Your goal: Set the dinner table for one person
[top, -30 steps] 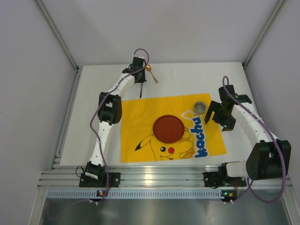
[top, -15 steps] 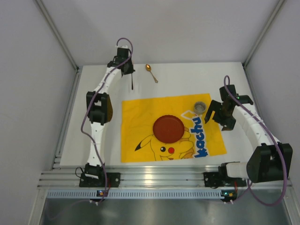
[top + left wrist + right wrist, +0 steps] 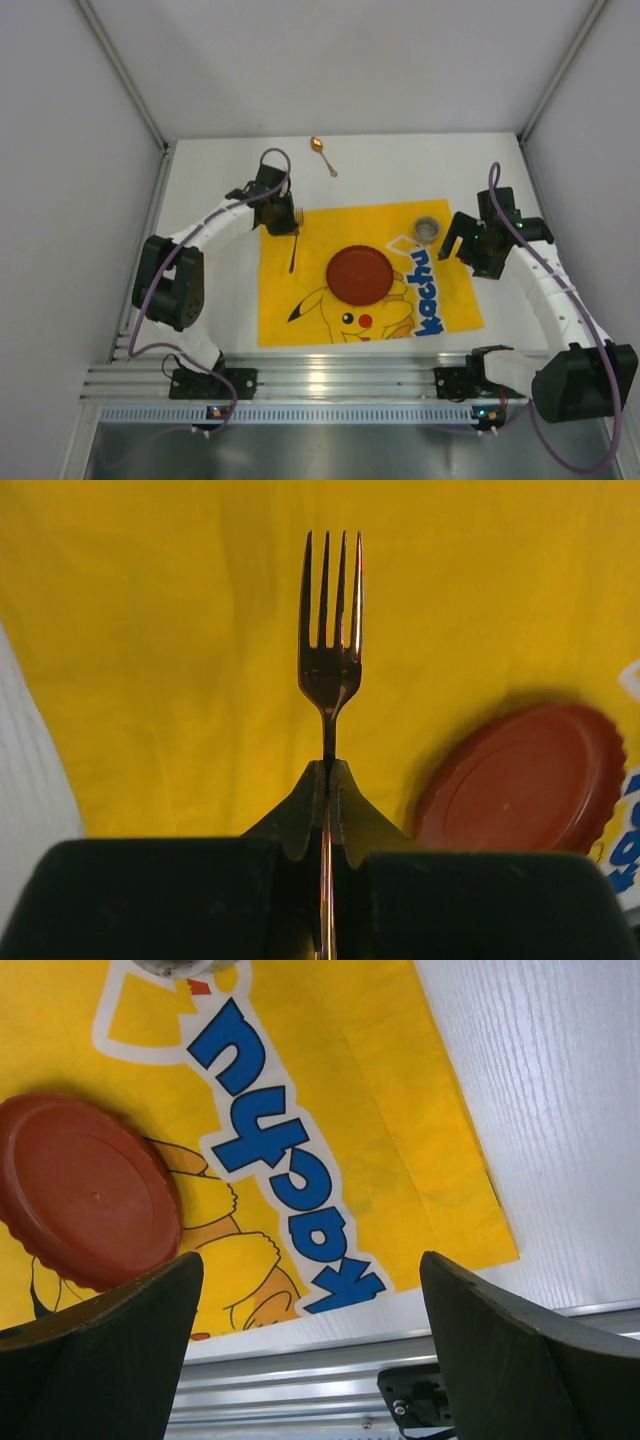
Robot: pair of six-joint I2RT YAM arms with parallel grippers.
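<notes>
My left gripper (image 3: 284, 222) is shut on a dark metal fork (image 3: 293, 252), gripping its handle with the tines pointing forward over the left part of the yellow cartoon mat (image 3: 300, 300). In the left wrist view the fork (image 3: 330, 650) sticks out of the closed gripper (image 3: 329, 770), left of the red plate (image 3: 530, 780). The red plate (image 3: 359, 273) lies in the middle of the mat. A small metal cup (image 3: 427, 229) stands at the mat's back right. A gold spoon (image 3: 322, 155) lies on the white dinner table (image 3: 200, 200) at the back. My right gripper (image 3: 468, 250) is open and empty (image 3: 310, 1258) over the mat's right edge.
The aluminium rail (image 3: 300, 1380) runs along the near table edge below the right gripper. White walls enclose the table on the left, back and right. The plate (image 3: 85, 1190) and the cup's base (image 3: 185, 968) show in the right wrist view.
My left arm has swung from the back of the table toward the near side, carrying the fork over the mat's left part. The right gripper has barely moved.
</notes>
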